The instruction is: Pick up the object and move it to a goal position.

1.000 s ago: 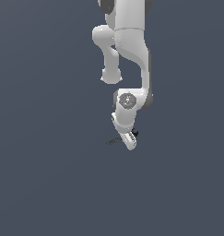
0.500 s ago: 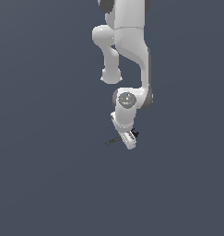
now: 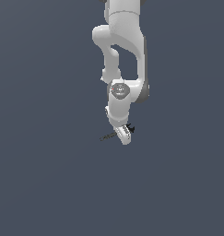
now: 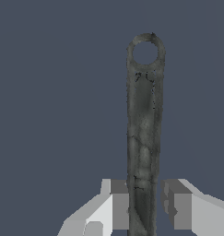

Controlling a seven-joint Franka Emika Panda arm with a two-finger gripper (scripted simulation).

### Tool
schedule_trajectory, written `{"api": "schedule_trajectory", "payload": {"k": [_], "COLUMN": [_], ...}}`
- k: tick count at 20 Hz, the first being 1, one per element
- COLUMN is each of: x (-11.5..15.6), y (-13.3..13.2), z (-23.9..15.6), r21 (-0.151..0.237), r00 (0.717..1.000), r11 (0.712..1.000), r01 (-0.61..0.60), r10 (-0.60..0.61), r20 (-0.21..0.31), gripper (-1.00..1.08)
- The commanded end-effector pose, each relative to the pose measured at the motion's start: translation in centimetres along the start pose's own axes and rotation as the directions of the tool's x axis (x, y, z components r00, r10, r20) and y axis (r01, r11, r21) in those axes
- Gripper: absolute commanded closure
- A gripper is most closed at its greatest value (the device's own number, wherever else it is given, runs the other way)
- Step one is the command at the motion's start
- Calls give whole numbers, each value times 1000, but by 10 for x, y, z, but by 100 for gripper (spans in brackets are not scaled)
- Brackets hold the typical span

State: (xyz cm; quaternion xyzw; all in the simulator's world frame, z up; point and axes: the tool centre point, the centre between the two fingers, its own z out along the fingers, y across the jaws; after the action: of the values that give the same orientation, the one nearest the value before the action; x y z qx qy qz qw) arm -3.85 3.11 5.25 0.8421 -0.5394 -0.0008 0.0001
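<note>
— Where is the rod (image 4: 142,133) seen?

— In the wrist view it is seen as a long, flat, dark grey bar with a ring-shaped hole at its far end, its length running between the two fingers (image 4: 117,205) and out of the picture's bottom. In the exterior view the rod (image 3: 107,136) is seen as a thin dark sliver sticking out from the gripper (image 3: 124,134) toward that view's left, with a small jagged black bit showing on the other side of the gripper.

— How is the gripper set?

— Its fingers are spread on either side of the rod. One finger is seen right against the bar's edge; between the bar and the other finger a narrow gap is visible. Whether any pressure is applied cannot be told.

— Is the rod on the desk (image 3: 49,184)?

— That cannot be told; only a plain dark grey-blue surface is shown behind it in both views.

— And the arm (image 3: 125,55)?

— It is shown white, reaching down from the exterior view's top, with the wrist bent over the rod.
</note>
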Motion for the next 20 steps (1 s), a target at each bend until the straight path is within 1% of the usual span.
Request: {"api": "schedule_trajectory", "payload": {"k": [1,20], "x": [10,118], "y": [7,82], "z": [-18,-204], "r21": [1,1], "r00": [1000,1000], "r11": [1000,1000], "r01": [-1,-2], "r10": [1,2], "r20": [0,1], "gripper": [108,108]}}
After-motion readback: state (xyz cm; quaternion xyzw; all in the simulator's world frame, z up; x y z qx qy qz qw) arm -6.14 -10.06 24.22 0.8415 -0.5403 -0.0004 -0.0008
